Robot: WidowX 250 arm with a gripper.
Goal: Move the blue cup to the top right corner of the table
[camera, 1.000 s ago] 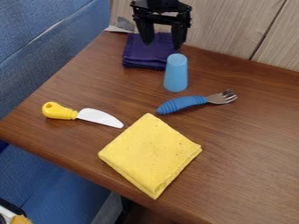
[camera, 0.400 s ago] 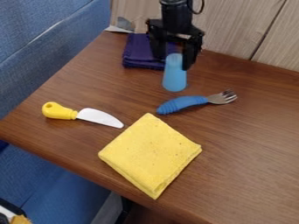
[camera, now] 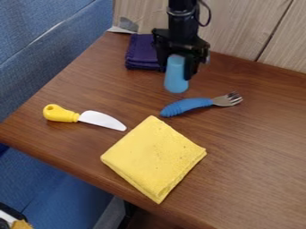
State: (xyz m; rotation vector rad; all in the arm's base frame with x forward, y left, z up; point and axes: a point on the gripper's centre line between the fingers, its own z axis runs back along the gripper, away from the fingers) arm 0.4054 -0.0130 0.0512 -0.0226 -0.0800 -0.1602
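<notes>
End effector [camera: 176,74], partly open; gripping blue cup [camera: 176,83]

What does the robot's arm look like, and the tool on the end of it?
The arm is black and shaped like a thick tube. A thin black cable makes a loop beside it. The tool is black too, with a wide, chunky top and two fingers pointing down.

You have no lettering, labels, numbers or signs to read here, as far as one can tell from this slanted view.
</notes>
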